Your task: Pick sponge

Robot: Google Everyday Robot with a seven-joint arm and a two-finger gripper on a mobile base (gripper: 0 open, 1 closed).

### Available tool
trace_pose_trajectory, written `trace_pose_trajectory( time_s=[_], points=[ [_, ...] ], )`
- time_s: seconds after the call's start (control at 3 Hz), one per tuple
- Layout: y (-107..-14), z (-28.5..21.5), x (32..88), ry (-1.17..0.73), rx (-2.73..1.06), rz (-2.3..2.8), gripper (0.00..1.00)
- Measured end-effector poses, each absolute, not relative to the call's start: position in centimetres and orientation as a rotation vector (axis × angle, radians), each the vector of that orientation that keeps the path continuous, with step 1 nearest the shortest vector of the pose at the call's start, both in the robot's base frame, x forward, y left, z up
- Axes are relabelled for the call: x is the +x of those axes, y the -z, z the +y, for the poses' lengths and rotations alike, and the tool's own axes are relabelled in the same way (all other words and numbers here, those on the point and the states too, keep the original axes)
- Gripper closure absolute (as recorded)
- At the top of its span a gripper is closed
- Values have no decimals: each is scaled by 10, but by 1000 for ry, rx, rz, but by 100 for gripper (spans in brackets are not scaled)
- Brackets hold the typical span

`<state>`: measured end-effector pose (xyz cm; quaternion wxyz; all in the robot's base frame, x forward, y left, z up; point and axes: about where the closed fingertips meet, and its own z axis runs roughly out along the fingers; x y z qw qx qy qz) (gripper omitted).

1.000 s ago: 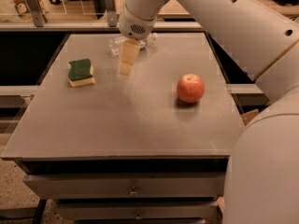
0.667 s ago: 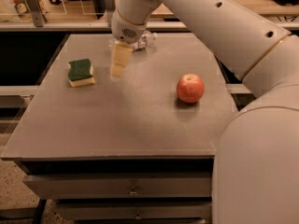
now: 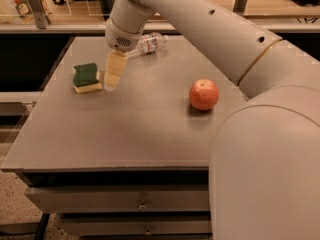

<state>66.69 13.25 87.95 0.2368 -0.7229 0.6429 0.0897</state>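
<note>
The sponge (image 3: 86,77), dark green on top with a pale yellow base, lies flat on the grey table (image 3: 145,129) at its far left. My gripper (image 3: 112,75) hangs from the white arm, pointing down just right of the sponge, close beside it and a little above the table top. Nothing shows in its hold.
A red apple (image 3: 203,94) sits on the right part of the table. A clear plastic bottle (image 3: 148,43) lies on its side at the back, behind the gripper. My white arm covers the right side of the view. Drawers run below the table's front edge.
My gripper has moved left across the back of the table and now sits right beside the sponge. The sponge, apple and bottle have not moved.
</note>
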Motion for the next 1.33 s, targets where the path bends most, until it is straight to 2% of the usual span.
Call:
trace_pose_trajectory(
  time_s=[1.33],
  points=[
    [-836, 182, 683, -315, -1970, 1759, 0]
  ],
)
